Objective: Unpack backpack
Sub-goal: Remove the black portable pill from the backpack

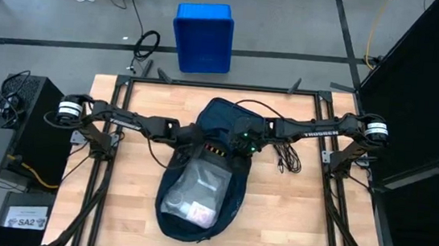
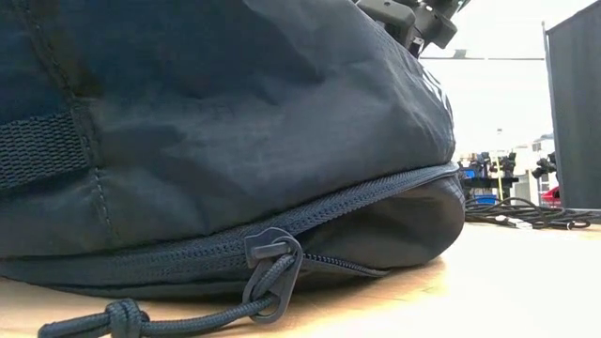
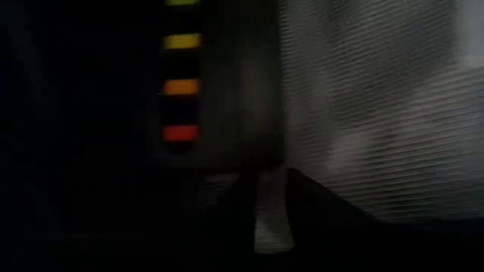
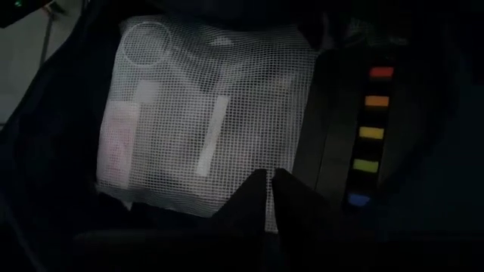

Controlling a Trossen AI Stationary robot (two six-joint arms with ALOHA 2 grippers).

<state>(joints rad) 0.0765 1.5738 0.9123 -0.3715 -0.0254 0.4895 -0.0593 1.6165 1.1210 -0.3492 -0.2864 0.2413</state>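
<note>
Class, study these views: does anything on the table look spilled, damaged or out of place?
Nothing stands out. The backpack lies unzipped on the table, with a mesh pouch tucked inside. Loose black cables lie beside it. Nothing looks spilled or torn.

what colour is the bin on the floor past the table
Bright blue; the bin shows best in the high view.
</note>
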